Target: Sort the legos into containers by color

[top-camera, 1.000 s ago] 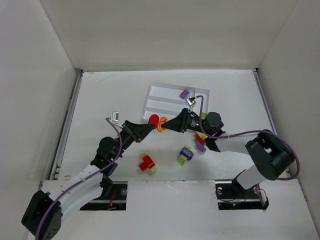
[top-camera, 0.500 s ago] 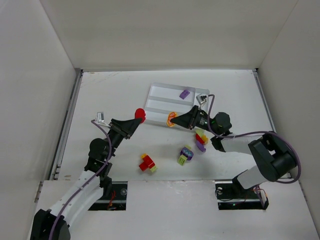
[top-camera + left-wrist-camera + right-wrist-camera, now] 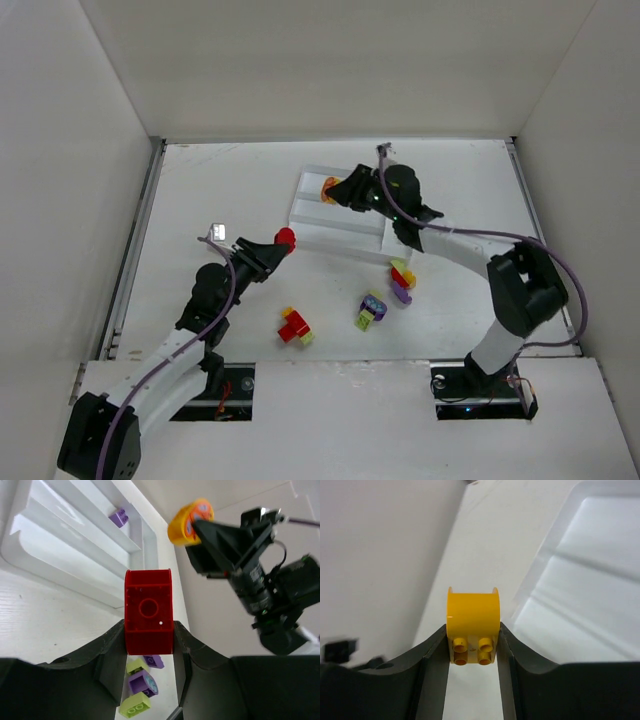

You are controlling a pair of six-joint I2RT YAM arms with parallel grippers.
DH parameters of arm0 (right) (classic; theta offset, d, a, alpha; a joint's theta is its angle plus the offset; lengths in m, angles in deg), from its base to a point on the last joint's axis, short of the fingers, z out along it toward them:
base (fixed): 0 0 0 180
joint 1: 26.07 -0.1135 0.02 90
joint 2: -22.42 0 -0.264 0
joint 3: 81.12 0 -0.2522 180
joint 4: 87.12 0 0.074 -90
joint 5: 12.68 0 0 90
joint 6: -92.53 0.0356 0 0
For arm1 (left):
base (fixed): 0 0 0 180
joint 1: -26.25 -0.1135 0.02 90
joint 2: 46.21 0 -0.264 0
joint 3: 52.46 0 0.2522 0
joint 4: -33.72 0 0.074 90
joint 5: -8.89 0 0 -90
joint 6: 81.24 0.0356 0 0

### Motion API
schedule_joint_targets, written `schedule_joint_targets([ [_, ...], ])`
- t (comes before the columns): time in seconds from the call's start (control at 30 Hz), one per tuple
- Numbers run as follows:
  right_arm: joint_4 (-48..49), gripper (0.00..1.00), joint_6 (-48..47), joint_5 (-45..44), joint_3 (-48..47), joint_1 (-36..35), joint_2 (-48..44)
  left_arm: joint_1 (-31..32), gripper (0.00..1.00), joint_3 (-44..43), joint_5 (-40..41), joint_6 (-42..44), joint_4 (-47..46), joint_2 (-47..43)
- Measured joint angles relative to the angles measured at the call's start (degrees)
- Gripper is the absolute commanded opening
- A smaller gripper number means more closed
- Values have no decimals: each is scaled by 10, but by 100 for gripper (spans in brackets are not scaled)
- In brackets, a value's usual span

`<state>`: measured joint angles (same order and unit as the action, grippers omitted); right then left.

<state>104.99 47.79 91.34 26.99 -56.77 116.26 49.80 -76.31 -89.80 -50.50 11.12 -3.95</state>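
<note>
My left gripper [image 3: 278, 243] [image 3: 149, 635] is shut on a red lego [image 3: 286, 237] [image 3: 149, 611], held above the table just left of the white tray [image 3: 312, 216] [image 3: 60, 555]. My right gripper [image 3: 340, 190] [image 3: 472, 645] is shut on a yellow-orange round-topped lego [image 3: 329, 188] [image 3: 472, 625] [image 3: 191, 522], held over the tray's far left corner [image 3: 580, 595]. One purple lego [image 3: 118, 517] lies in a long slot of the tray; the top view hides it behind the right arm.
Loose legos lie on the table near the arms: a red and yellow cluster [image 3: 295, 327], a purple and lime green cluster [image 3: 372, 307] [image 3: 140, 685], and a yellow, red and purple group [image 3: 402, 280]. White walls enclose the table on three sides.
The right arm has swung from the tray's near edge to its far left corner, carrying the yellow-orange lego. The left gripper first drew back left with the red lego, then shifted slightly.
</note>
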Motion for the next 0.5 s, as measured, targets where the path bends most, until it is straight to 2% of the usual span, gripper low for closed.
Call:
schedule_joint_targets([
  [0.17, -151, 38, -92, -89, -161, -32, 115, -1, 12, -3, 26, 30, 37, -14],
  [0.37, -304, 39, -151, -134, -310, -50, 245, -5, 12, -3, 43, 49, 65, -25],
  [0.5, -367, 39, -177, -157, -386, -53, 302, -5, 12, -2, 46, 57, 70, -22],
])
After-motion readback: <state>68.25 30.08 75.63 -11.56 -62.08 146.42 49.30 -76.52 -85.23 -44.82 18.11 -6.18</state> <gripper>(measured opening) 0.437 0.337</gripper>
